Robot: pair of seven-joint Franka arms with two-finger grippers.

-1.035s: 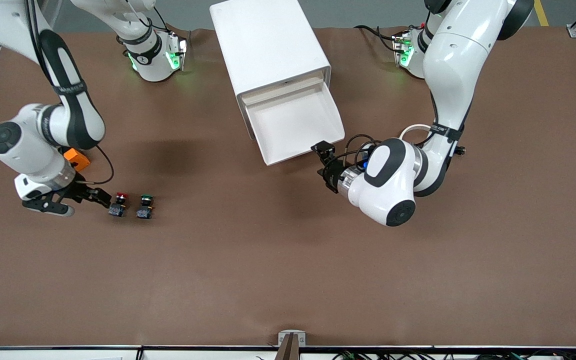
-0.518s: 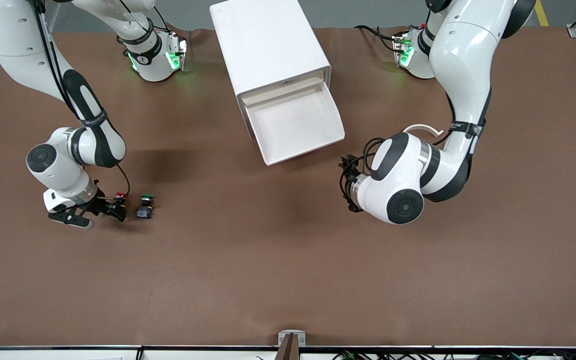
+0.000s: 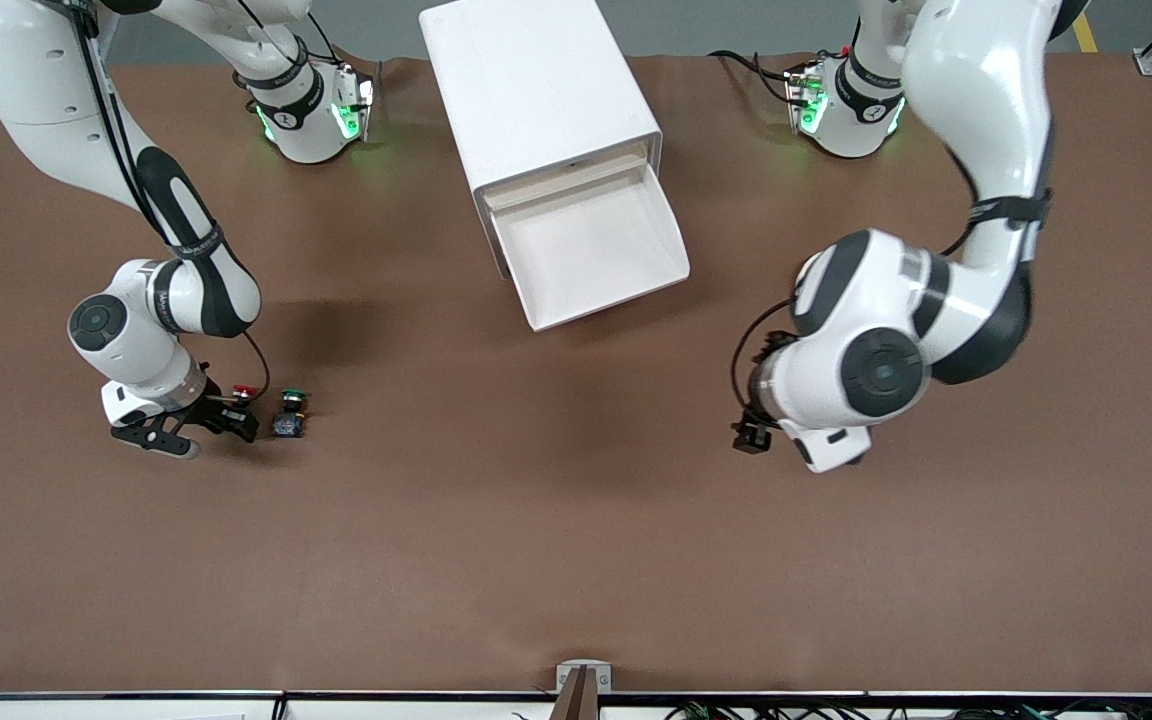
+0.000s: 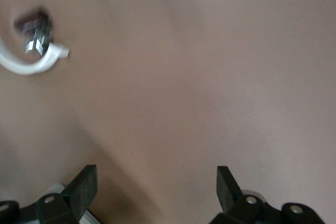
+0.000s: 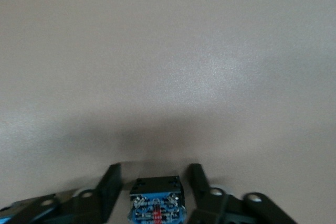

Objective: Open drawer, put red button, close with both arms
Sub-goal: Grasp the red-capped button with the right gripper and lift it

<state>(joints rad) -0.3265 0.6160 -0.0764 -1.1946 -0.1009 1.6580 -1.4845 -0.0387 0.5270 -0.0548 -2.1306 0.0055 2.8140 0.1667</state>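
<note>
Across the whole table (image 3: 576, 560) runs a matte brown mat, smooth and a bit creased along the edge by the arm bases, with grey floor showing past it and a small metal bracket (image 3: 583, 678) at 6 o'clock on the near rim. Up at 12 o'clock sits the cabinet (image 3: 536, 90), a glossy white plastic box with rounded corners, and the drawer (image 3: 591, 250) is pulled out toward the camera, a shallow white tray with nothing in it.

Compared with half a second ago, the left gripper (image 3: 751, 437) has swung away from the drawer and now hangs over bare mat toward the left arm's end of the table, nearer the camera than the drawer. Its fingers (image 4: 84, 184) are spread wide with nothing between them. The right arm has dropped toward the mat.

At roughly 9 o'clock, the right gripper (image 3: 231, 415) is down at the mat with its fingers (image 5: 110, 187) on either side of the red button (image 3: 242, 392), close but not yet pressed on it. That button has a round red cap and a dark bluish block base (image 5: 155, 203). The green button (image 3: 289, 412), same shape, stands just beside it toward the drawer.
</note>
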